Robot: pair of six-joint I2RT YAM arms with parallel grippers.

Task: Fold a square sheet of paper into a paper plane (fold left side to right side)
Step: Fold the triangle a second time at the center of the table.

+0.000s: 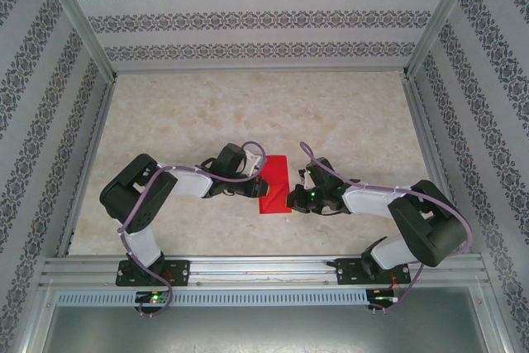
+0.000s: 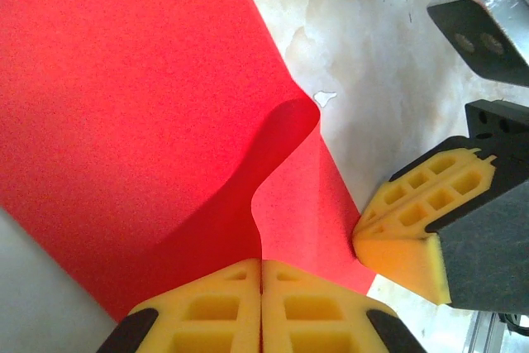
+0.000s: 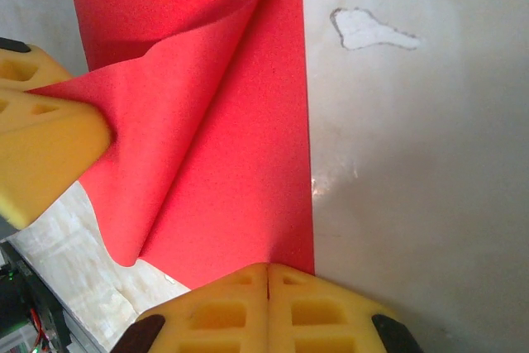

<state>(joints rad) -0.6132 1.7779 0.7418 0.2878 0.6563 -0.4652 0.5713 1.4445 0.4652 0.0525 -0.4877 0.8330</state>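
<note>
Pinches the raised left flap of the square sheet of paper in closed left jaws. Pins its right edge to the bench with closed, empty right jaws. Lies between both arms, long axis running away from the bases.

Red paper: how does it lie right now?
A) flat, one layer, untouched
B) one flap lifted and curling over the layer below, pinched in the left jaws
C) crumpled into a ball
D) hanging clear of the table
B: in the left wrist view a flap of the square sheet of paper curls up off the flat layer into the left gripper, its jaws shut on it.
</note>
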